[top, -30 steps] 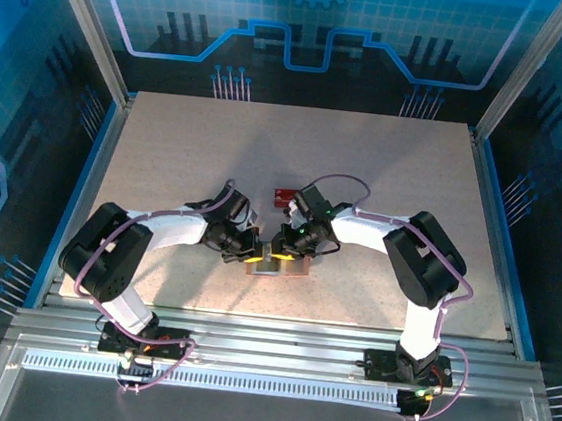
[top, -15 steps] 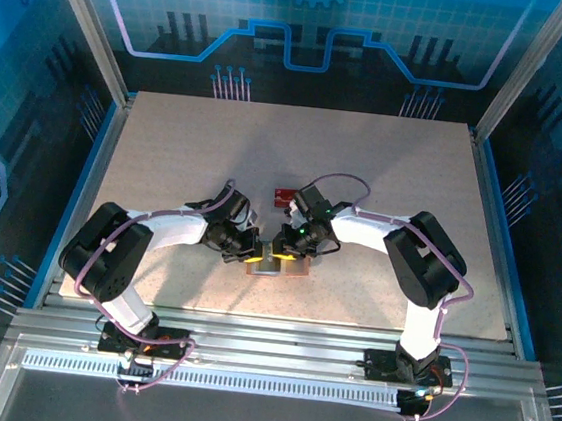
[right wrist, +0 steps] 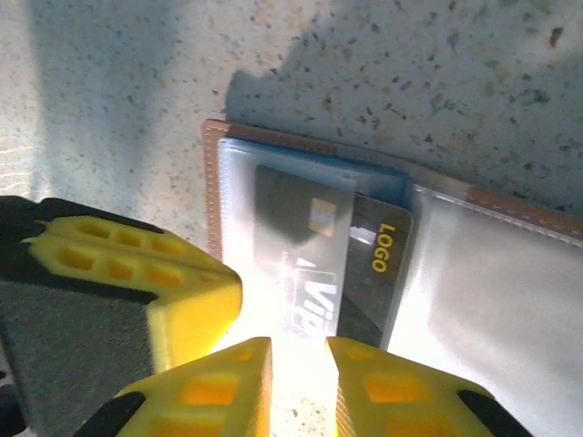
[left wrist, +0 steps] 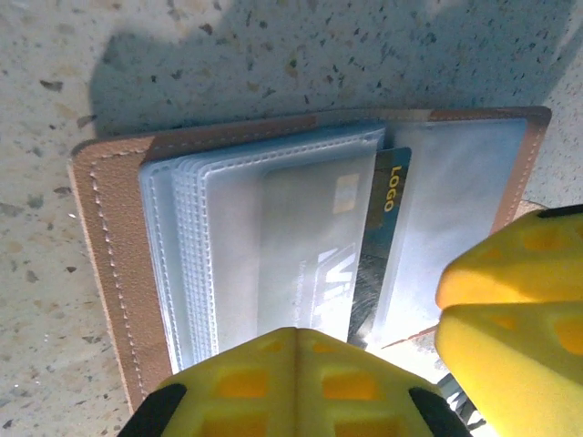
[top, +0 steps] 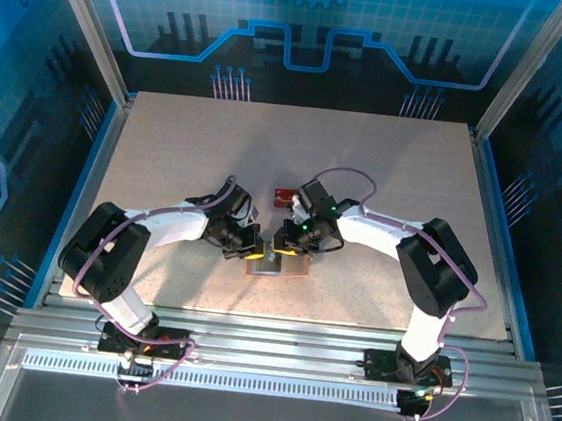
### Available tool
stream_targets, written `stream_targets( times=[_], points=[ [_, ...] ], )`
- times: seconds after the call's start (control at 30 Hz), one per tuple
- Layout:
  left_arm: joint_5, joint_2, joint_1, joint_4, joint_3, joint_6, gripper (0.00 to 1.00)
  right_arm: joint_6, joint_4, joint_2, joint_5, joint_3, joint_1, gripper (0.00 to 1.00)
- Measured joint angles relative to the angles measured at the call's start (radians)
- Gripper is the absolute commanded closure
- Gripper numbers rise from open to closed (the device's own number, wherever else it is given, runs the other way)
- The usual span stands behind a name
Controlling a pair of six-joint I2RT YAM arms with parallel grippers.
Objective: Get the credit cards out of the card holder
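The card holder (top: 295,265) lies open and flat on the table between both grippers, its tan border (left wrist: 100,237) framing clear plastic sleeves. A dark credit card with a yellow "LOGO" (left wrist: 383,228) sticks partly out of one sleeve; the rest of it (right wrist: 378,273) sits under the plastic. My left gripper (left wrist: 296,350) is shut, its tips over the sleeves. My right gripper (right wrist: 299,364) hovers over the holder too, jaws a narrow gap apart with nothing visible between them. A red card (top: 285,195) lies on the table just beyond the grippers.
The tabletop (top: 167,148) is speckled beige, bounded by metal rails and blue walls. The two grippers (top: 269,250) stand very close together over the holder, yellow fingers (right wrist: 137,273) almost touching.
The right arm's elbow has swung a little to the right and nearer. Both grippers stay at the holder, and the holder has not moved.
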Motion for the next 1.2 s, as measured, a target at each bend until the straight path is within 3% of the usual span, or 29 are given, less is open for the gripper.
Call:
stream_targets(
  times=[1.2],
  points=[
    [-0.015,0.037,0.0,-0.032,0.008,0.026,0.93,0.009,0.132,0.059,-0.102,-0.088,-0.042,0.78]
  ],
)
